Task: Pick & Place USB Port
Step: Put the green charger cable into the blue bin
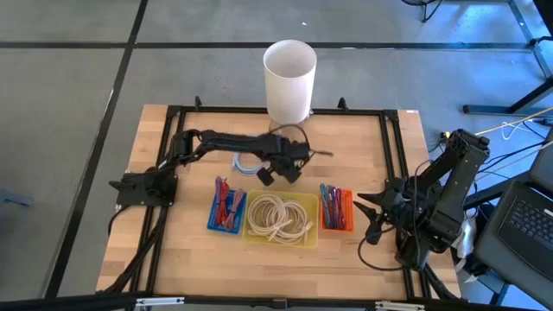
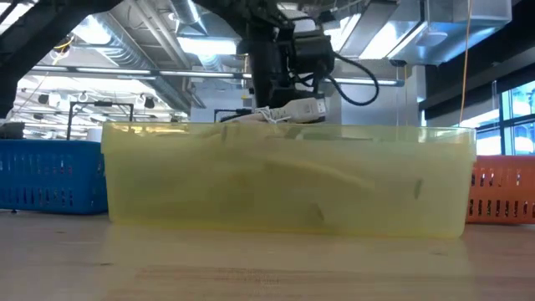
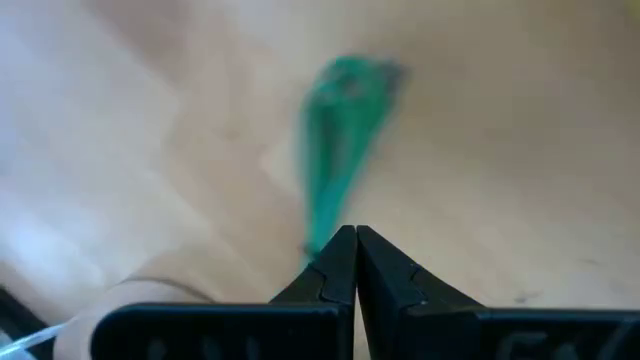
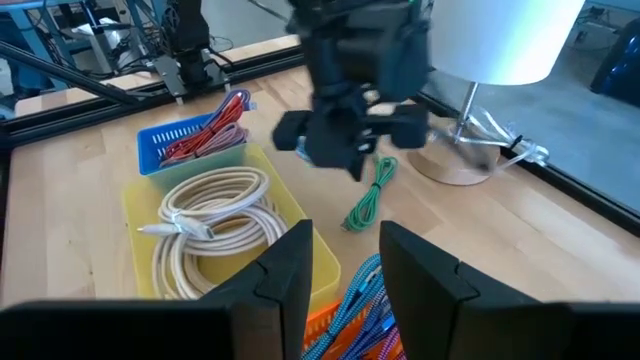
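1. The left gripper (image 1: 278,172) stood over the middle of the wooden table (image 1: 363,250), just behind the yellow bin (image 1: 280,238) and in front of the white cylinder (image 1: 289,79).
2. In the left wrist view its fingers (image 3: 335,270) were pressed tip to tip, with no gap between them and nothing seen clamped there.
3. A green cable (image 3: 340,140) lay on the table just ahead of those closed tips (blurred in that view); its near end came up to the tips, and whether it touched them could not be told.
4. The right wrist view showed the same green cable (image 4: 368,200) lying on the wood beneath and just beside the left gripper (image 4: 345,135), between the yellow bin (image 4: 200,290) and the round base of the white cylinder (image 4: 500,40).
5. In the low view a white connector with a tie (image 2: 288,111) showed above the rim of the yellow bin (image 2: 284,180), on the coiled cables in it.
6. The yellow bin held coiled cream cables (image 1: 278,214). A blue bin (image 1: 226,207) of red and blue cables stood at one side of it and an orange bin (image 1: 337,209) at the other.
7. The right gripper (image 1: 373,206) waited at the table's right edge, beside the orange bin, its fingers (image 4: 290,265) parted and empty.
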